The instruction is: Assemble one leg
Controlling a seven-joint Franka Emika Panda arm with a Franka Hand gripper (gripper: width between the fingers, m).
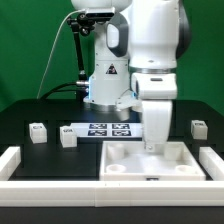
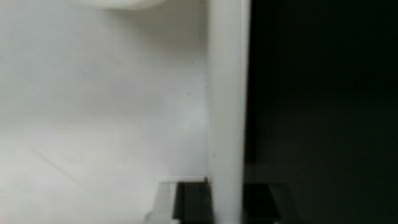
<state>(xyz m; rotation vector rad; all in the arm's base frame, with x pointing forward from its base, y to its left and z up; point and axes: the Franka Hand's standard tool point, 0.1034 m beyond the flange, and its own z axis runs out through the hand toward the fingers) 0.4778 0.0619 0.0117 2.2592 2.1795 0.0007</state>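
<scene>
The gripper's fingers straddle the far rim of the panel (image 1: 125,172), near its middle. The jaws clamp it.

White claw (image 1: 155,142). White panel (image 1: 150,168) right under it, on the black counter (image 1: 40,158). White, black-and-white tagged: near leg (image 1: 67,137) and far leg (image 1: 38,131) on one side of claw, opposite leg (image 1: 198,127) on the other. White marker board (image 1: 105,128) beside claw, black-and-white square tags. Green backdrop (image 1: 30,50) behind.
</scene>
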